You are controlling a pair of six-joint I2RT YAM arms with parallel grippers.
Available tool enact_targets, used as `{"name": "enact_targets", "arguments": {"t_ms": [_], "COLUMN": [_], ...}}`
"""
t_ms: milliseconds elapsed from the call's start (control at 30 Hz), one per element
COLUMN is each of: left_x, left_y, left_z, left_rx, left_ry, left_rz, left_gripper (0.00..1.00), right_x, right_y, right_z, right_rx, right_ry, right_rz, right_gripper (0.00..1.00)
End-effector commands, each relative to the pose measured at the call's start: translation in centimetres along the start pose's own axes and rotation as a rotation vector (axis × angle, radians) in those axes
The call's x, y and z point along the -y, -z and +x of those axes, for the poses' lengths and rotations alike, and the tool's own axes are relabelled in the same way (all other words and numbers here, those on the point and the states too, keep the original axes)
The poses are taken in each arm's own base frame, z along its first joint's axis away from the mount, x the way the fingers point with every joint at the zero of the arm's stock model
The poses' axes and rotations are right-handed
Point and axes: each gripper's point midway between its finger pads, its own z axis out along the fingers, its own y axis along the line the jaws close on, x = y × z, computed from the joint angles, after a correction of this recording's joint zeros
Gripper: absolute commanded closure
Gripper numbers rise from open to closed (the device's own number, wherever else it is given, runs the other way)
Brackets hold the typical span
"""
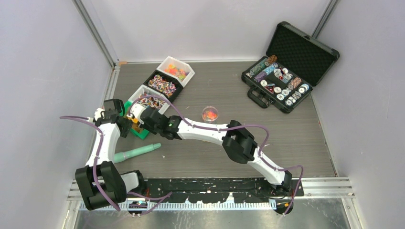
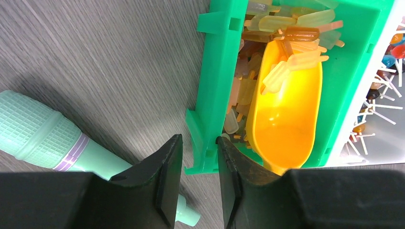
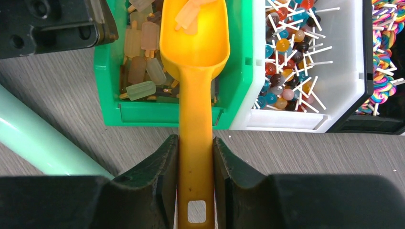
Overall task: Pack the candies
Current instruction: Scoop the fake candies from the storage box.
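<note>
Right gripper [image 3: 196, 143]: flat handle of orange plastic scoop [image 3: 195, 43] clamped between jaws. Bowl sunk among pale popsicle-shaped candies [image 3: 143, 47] in green plastic bin [image 3: 167, 117], a few carried in bowl. Left gripper [image 2: 199, 140]: bin's near wall pinched, likely to steady it against scoop's push. Small clear round dish [image 1: 209, 113] set well apart, mid-table.

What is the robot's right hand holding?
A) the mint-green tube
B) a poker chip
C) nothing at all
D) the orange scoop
D: in the right wrist view the right gripper is shut on the handle of the orange scoop, whose bowl sits in the green bin among the candies.
</note>
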Motion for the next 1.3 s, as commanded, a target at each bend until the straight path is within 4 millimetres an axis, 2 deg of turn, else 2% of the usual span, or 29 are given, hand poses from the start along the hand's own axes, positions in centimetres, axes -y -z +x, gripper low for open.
{"name": "enact_targets", "arguments": {"t_ms": [0,567,800,1000,1033,1100,1133,1267], "left_x": [-1.9,-1.7,-1.0,-0.6,-0.6,-0.6,-0.7,-0.5], "left_y": [-0.6,-0.2,1.5,2.8,3.1,3.6,3.8,5.1], "left_z": [0.7,0.4,-0.8,-0.1,-0.2,-0.3,-0.4,-1.0], "left_rx": [-0.015,0.0,0.051,0.028,0.03,0.034,0.036,0.051], "left_ry": [-0.009,-0.009,-0.01,0.008,0.009,-0.002,-0.013,-0.047], "left_rz": [-0.068,-0.052,0.011,0.075,0.083,0.086,0.083,0.088], "left_gripper": [0.66,0.66,0.5,0.34,0.28,0.05,0.01,0.0], "right_x": [1.6,1.5,2.1,2.2,2.2,2.1,2.1,2.1], "right_y": [2.8,2.7,4.2,5.0,5.1,5.3,5.6,6.2], "right_z": [-5.1,-4.8,-6.3,-7.0,-7.1,-7.2,-7.4,-7.2], "right_rx": [0.151,0.272,0.357,0.422,0.428,0.442,0.454,0.481], "right_ry": [-0.06,-0.131,-0.161,-0.172,-0.171,-0.163,-0.16,-0.147], "right_rz": [0.047,0.065,0.072,0.062,0.062,0.055,0.049,0.044], "right_gripper": [1.0,1.0,1.0,1.0,1.0,1.0,1.0,1.0]}}
